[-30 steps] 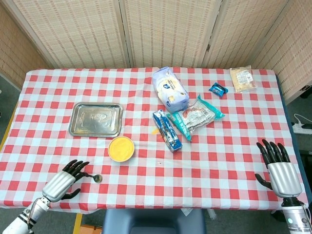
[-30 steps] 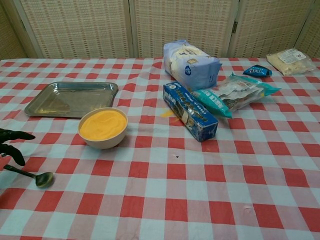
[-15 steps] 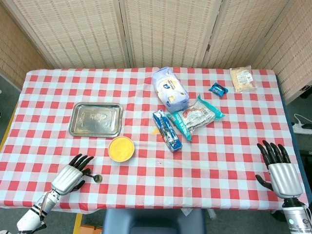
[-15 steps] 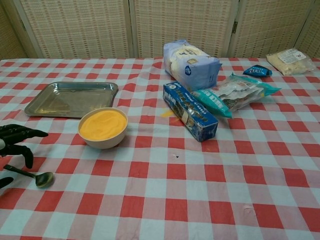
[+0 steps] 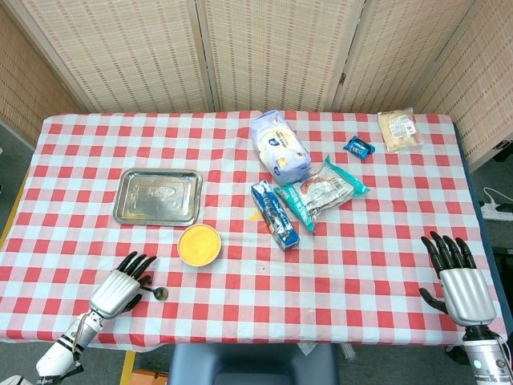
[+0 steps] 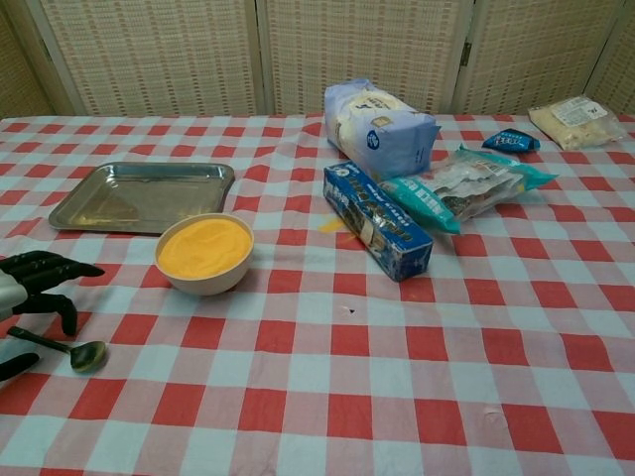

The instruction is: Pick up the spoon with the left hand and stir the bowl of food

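Note:
A small metal spoon [image 6: 71, 352] lies on the checked cloth near the front left edge, its bowl [image 5: 160, 294] pointing right. My left hand [image 5: 118, 287] [image 6: 32, 288] is down at the spoon's handle with its fingers spread, holding nothing. The bowl of yellow food [image 5: 199, 245] [image 6: 204, 252] stands just right of and behind that hand. My right hand [image 5: 458, 279] is held open above the table's front right corner, far from the bowl, and shows only in the head view.
A steel tray [image 5: 158, 196] [image 6: 144, 196] lies behind the bowl. Further right are a blue box [image 6: 377, 220], a white-blue bag [image 6: 378, 127] and a teal packet [image 6: 461, 185]. A small blue packet [image 5: 359, 147] and a beige pack [image 5: 399, 129] sit at the back right.
My left hand has slid right and forward along the front edge, coming down at the spoon's handle. The spoon, the bowl and my right hand have stayed put.

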Robot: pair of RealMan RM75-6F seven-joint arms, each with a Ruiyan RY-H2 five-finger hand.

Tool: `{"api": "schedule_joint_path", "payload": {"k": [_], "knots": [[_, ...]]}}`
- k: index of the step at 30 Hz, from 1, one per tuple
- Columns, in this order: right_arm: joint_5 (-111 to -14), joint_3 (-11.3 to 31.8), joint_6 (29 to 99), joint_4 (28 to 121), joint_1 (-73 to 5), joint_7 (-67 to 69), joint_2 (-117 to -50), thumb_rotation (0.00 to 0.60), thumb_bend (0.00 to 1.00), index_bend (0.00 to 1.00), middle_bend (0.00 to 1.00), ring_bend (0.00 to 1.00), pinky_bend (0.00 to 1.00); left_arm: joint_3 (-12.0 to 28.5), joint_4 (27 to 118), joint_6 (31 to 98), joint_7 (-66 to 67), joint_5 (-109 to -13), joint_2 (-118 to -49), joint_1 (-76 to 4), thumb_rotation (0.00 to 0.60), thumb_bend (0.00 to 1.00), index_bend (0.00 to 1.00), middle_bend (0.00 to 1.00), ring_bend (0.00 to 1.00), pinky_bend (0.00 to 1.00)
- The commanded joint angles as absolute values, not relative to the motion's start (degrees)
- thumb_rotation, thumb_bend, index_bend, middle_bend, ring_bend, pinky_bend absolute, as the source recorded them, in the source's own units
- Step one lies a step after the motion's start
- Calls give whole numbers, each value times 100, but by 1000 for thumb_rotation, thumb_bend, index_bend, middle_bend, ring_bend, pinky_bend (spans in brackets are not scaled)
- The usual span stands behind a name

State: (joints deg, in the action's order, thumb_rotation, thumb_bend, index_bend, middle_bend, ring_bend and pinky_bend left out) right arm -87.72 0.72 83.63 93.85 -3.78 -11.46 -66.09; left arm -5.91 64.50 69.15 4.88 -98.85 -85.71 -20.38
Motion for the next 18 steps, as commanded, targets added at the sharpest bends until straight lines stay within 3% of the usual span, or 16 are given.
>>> {"api": "schedule_joint_path", "payload": {"k": [1, 18], "knots": [[-8757, 72, 8344, 9388, -380, -1152, -6611, 600, 120, 0, 0, 0, 0, -608, 6392, 6956, 486, -9888, -8626, -2037, 600, 411, 421, 0, 0, 20], [-8665, 79, 8241, 9416, -397, -1232, -6623, 600, 120, 0, 0, 0, 0, -672, 6066, 7077, 309, -9867, -8865, -2078, 600, 421, 512, 0, 0, 21]]}}
